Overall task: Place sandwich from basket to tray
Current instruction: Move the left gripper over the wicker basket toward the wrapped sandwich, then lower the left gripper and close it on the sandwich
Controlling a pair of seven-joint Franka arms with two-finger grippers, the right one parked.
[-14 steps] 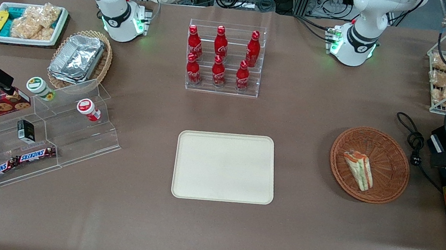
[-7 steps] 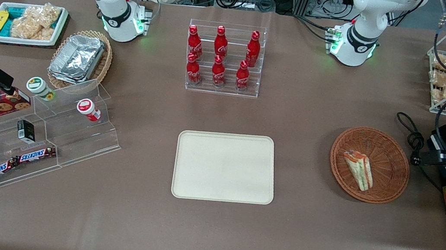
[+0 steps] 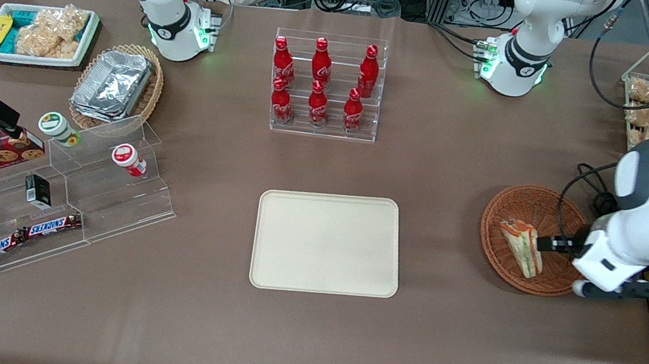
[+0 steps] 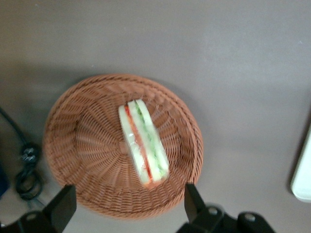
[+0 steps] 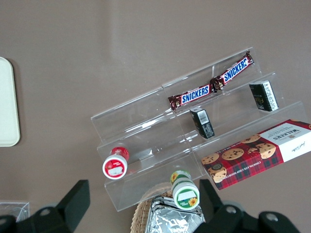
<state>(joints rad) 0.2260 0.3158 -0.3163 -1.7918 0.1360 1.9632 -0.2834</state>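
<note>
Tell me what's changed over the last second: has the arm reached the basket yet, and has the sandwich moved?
The working arm has swung in from the table's edge; its pincer now hovers open above the basket, fingers spread wide, touching nothing. The sandwich has not been gripped and lies in the basket as before. The tray is still bare, and nothing else has shifted.

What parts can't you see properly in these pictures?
1. Front view: the arm covers one side of the basket.
2. Left wrist view: the picture's edge cuts off most of the tray and of the open gripper above the basket.
3. Sandwich: filling too small to name.
</note>
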